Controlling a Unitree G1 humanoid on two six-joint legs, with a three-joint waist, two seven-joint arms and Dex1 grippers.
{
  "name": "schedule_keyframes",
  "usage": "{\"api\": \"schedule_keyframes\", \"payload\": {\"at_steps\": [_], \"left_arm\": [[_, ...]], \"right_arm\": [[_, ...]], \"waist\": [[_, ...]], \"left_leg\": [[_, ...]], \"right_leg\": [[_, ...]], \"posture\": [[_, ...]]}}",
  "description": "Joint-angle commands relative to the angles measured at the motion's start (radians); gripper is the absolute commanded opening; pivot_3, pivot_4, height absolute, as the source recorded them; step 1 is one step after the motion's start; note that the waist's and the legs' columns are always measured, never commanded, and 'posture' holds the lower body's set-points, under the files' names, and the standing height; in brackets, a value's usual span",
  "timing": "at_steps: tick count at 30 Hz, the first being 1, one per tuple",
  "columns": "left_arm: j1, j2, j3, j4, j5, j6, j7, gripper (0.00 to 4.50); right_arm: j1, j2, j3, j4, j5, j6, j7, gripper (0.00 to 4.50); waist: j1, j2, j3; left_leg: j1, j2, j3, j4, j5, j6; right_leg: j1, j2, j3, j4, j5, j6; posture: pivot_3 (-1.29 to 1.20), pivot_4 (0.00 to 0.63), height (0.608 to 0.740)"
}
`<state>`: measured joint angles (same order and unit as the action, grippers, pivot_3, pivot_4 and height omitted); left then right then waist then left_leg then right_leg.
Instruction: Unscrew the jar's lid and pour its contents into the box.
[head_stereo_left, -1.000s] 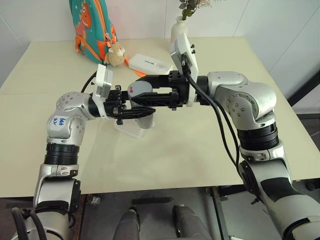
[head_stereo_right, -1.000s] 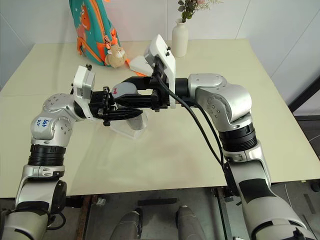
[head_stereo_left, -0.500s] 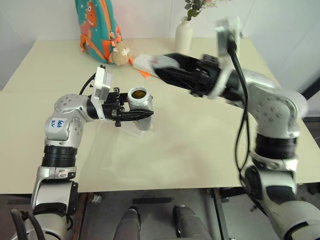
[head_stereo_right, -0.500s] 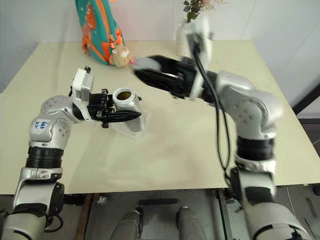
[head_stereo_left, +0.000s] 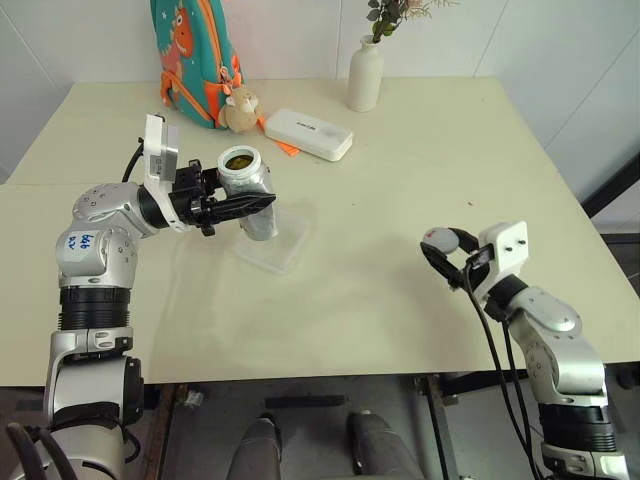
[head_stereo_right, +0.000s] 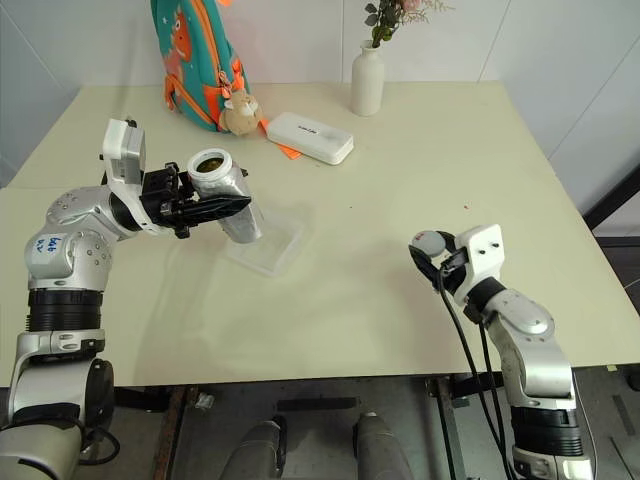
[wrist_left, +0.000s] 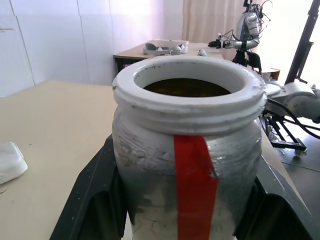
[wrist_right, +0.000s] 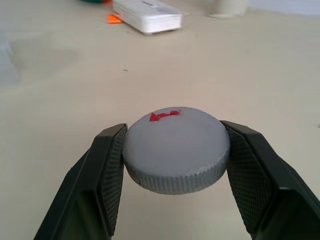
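My left gripper (head_stereo_left: 256, 205) is shut on the jar (head_stereo_left: 243, 172) and holds it tilted in the air above the table, just left of the box (head_stereo_left: 275, 245). The jar's mouth is uncovered, and dark olive contents (wrist_left: 182, 87) show inside its whitish threaded neck (wrist_left: 188, 107). A red strip runs down its side. The box, a clear shallow tray, lies flat on the table below and to the right of the jar. Low over the table's right front, my right gripper (head_stereo_left: 443, 250) is shut on the grey lid (wrist_right: 175, 147), whose top bears a red mark.
At the back of the table (head_stereo_left: 420, 150) stand a white rectangular case (head_stereo_left: 308, 134), a white vase (head_stereo_left: 365, 75) with flowers, a teal and orange backpack (head_stereo_left: 195, 50) and a small plush toy (head_stereo_left: 238, 108). An orange scrap (head_stereo_left: 286, 148) lies beside the case.
The right arm swung away from the jar, down and to the right, taking the lid with it. The jar now stands open. The left gripper shifted the jar a little to the left.
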<state>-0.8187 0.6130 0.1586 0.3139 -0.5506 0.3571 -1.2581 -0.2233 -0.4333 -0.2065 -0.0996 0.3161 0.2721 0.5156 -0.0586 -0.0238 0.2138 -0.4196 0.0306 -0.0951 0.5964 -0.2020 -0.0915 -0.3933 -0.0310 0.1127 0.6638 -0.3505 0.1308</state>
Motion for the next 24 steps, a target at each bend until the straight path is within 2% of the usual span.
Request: {"api": "schedule_keyframes", "payload": {"at_steps": [1,7,15,24], "left_arm": [[-0.043,0.010,0.032,0.028,-0.006,-0.025,0.011,2.13],[-0.063,0.008,0.031,0.057,-0.005,-0.034,0.011,2.13],[-0.072,0.027,0.030,0.073,0.018,-0.045,0.030,2.13],[-0.083,0.103,-0.003,0.155,0.167,-0.165,0.095,2.13]], "right_arm": [[-0.002,0.005,-0.041,0.082,-0.022,-0.086,-0.031,2.55],[-0.031,-0.018,-0.022,0.179,-0.002,-0.095,0.036,4.45],[-0.107,-0.076,0.001,0.096,0.055,-0.018,0.142,4.49],[-0.319,-0.184,0.163,-0.172,0.211,0.248,0.357,4.49]], "waist": [[0.001,0.000,0.000],[0.000,0.000,0.000],[0.000,0.000,0.000],[0.002,0.000,0.000]], "left_leg": [[0.000,0.000,0.000,0.000,0.001,0.000],[0.000,0.000,-0.001,-0.001,0.001,0.000],[0.000,0.000,-0.001,-0.001,0.001,0.000],[0.000,0.000,-0.002,-0.001,0.002,-0.001]], "right_leg": [[0.000,0.000,0.000,0.000,0.001,0.000],[0.000,0.001,0.000,0.000,0.001,0.000],[0.000,0.001,0.000,0.000,0.001,0.000],[0.000,0.001,-0.001,-0.001,0.001,0.000]], "posture": [[0.00,0.150,0.740],[0.00,0.150,0.740],[0.00,0.150,0.740],[0.00,0.150,0.740]]}}
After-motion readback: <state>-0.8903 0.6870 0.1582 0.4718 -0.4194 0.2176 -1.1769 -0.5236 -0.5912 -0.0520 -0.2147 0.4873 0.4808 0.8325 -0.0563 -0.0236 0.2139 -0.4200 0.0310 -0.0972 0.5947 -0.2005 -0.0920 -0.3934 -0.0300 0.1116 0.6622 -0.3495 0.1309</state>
